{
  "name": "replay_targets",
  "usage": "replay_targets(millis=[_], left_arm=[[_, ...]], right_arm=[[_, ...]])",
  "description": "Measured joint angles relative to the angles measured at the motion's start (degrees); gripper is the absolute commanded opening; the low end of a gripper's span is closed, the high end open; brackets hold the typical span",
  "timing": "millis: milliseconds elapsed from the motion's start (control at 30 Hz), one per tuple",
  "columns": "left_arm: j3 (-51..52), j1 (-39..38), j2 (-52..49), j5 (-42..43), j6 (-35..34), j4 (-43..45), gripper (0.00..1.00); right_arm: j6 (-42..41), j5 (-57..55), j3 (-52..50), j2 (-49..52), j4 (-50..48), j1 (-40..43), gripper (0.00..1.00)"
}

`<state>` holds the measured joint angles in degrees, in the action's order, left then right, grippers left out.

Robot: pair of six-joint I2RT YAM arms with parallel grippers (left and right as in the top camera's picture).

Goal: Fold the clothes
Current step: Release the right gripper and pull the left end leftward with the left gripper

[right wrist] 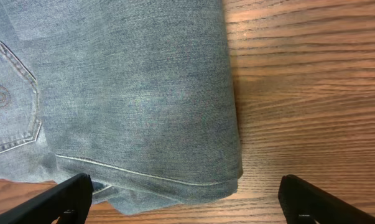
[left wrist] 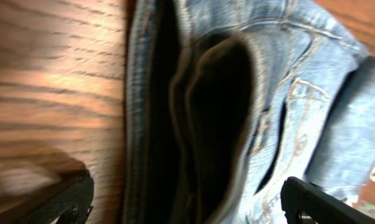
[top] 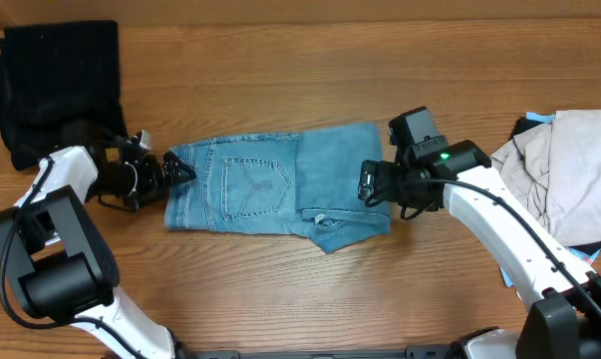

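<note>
The light blue jeans (top: 280, 181) lie folded in the middle of the wooden table, back pocket up. My left gripper (top: 176, 172) is open at their left end, the waistband; the left wrist view looks into the dark waist opening (left wrist: 218, 118) between the open fingers (left wrist: 187, 208). My right gripper (top: 368, 185) is open at the jeans' right folded edge; the right wrist view shows that edge (right wrist: 175, 124) between the spread fingers (right wrist: 184, 202). A black garment (top: 56, 85) lies at the far left. A beige garment (top: 579, 170) lies piled at the right.
The beige pile sits on something blue and black at the table's right edge (top: 539, 125). Bare wood (top: 310, 80) runs along the back and front (top: 310, 289) of the jeans.
</note>
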<state>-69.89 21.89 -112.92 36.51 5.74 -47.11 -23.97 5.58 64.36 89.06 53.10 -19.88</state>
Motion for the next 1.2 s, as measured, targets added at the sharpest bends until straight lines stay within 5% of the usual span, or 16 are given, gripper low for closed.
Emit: replay_targets(millis=[300, 367, 467, 500, 833, 1200], left_arm=[[-1.44, -3.65, -2.89, 6.27, -0.02, 0.94, 0.97], [-1.68, -5.6, -3.21, 7.02, -0.09, 1.84, 0.75], [-1.55, -7.63, -4.37, 6.14, -0.7, 3.56, 0.16], [-1.42, -7.87, -5.03, 6.08, -0.92, 3.69, 0.04], [-4.83, -8.52, -7.45, 2.62, -2.67, -3.08, 0.04], [-26.45, -7.13, -9.44, -21.16, -8.41, -25.7, 0.04]], right_arm=[[0.0, -0.02, -0.04, 0.0, -0.72, 0.0, 1.0], [0.04, -0.02, -0.04, 0.0, -0.79, 0.0, 1.0], [0.0, 0.0, -0.04, 0.0, -0.76, 0.0, 1.0], [0.0, -0.02, -0.04, 0.0, -0.74, 0.0, 1.0], [0.0, -0.76, -0.04, 0.0, -1.09, 0.0, 1.0], [0.04, -1.6, -0.04, 0.0, -1.57, 0.0, 1.0]])
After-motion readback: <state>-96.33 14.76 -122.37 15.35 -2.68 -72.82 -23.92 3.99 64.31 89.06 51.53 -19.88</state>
